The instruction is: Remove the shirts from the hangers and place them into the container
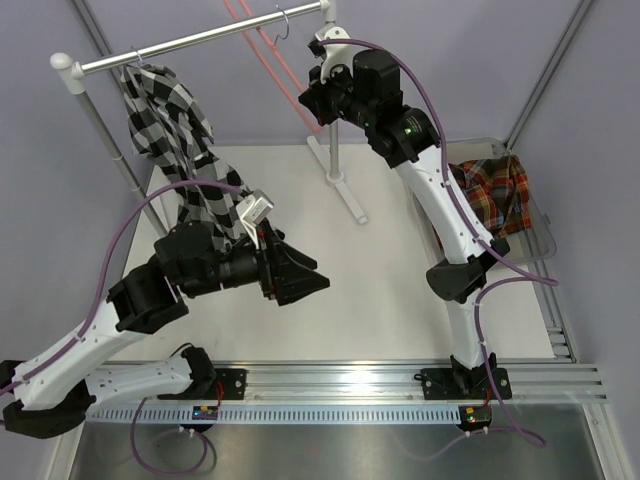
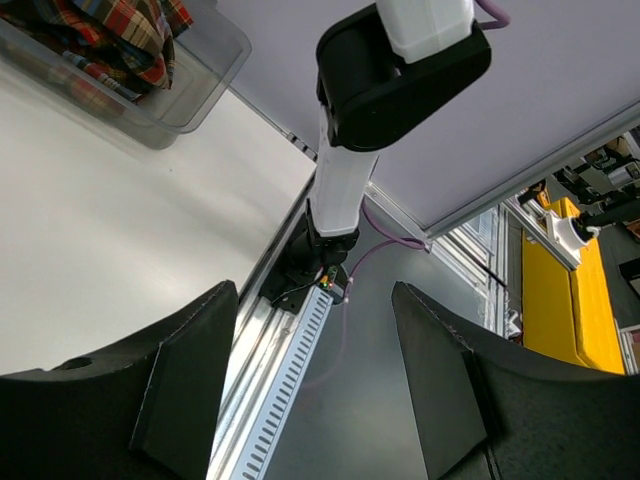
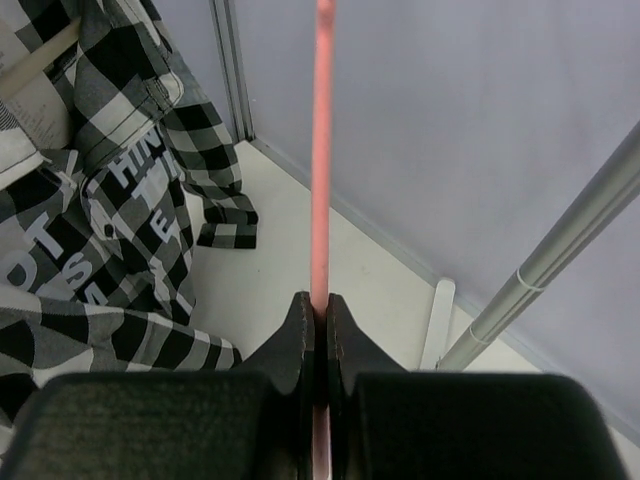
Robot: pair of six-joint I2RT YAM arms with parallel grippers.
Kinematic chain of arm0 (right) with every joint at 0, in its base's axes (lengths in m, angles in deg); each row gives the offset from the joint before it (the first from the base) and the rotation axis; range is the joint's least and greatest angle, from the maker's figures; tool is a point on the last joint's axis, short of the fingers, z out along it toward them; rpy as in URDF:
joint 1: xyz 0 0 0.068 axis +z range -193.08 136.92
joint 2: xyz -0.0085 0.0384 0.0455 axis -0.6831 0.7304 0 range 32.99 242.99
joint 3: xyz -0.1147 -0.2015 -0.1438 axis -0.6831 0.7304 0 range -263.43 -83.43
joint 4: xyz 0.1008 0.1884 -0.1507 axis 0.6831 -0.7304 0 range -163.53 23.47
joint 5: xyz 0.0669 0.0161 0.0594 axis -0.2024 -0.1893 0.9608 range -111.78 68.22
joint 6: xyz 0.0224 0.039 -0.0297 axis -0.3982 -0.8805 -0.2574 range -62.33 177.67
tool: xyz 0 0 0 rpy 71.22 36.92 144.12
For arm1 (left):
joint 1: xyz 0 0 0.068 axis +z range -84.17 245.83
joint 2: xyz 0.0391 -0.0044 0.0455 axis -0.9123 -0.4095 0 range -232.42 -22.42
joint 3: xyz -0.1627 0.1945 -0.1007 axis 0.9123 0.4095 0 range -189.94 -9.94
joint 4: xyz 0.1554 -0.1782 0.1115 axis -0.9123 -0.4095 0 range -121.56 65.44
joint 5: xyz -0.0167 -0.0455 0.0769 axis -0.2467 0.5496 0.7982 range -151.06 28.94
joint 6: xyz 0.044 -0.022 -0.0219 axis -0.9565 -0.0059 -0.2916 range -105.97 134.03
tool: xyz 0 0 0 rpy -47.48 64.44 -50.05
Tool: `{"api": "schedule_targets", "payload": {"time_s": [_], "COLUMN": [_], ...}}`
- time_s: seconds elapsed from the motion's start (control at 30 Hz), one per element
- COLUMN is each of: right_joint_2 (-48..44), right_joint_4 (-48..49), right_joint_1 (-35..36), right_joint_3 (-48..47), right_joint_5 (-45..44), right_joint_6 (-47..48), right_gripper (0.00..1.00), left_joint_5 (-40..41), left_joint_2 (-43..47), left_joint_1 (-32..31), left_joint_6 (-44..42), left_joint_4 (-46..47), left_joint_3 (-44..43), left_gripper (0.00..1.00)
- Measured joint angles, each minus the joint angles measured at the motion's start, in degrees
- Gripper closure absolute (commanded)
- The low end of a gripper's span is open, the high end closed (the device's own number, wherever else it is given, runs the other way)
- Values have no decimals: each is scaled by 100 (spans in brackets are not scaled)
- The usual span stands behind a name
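Left gripper hangs over the table, jaws wide apart, nothing between the fingers and nothing touched. It points right, toward the right arm's base, well apart from the container. Just behind and left of it is the black-and-white shirt, draped over the left end of the silver rail. Its long axis runs down from the rail toward the near right, and the lower fabric ends beside the left arm's wrist. The left gripper's white mount sticks out at that lower end. The shirt is bunched, with one cuff hanging above the table in the right wrist view. Centre: the pink-red hanger has its hook over the rail, and its thin arms run diagonally from far left to near right. Right gripper is up near the rail with its jaws closed tight on one pink arm, which runs between the fingertips across the finger axis. Far right: the container sits at the table's right edge, long side running front to back. The red plaid shirt lies crumpled inside its far end.
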Motion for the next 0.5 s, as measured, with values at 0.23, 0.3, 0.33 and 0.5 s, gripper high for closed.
{"api": "schedule_targets", "payload": {"time_s": [0.23, 0.3, 0.33, 0.5], "right_joint_2": [295, 409, 474, 813], "right_joint_4": [553, 741, 820, 1084], "right_joint_1": [0, 2, 0, -7], "right_joint_3": [-15, -15, -28, -197], "right_joint_5": [291, 361, 402, 581], "right_joint_6": [116, 184, 245, 343], "right_gripper": [100, 100, 100, 100], "left_joint_5": [551, 789, 898, 1580], "left_joint_2": [15, 13, 13, -85], "left_joint_1": [-769, -1086, -1246, -2131], "left_joint_6": [72, 79, 81, 94], "left_joint_4": [17, 46, 59, 59], "left_joint_3": [0, 0, 0, -17], "left_gripper": [32, 32, 32, 33]}}
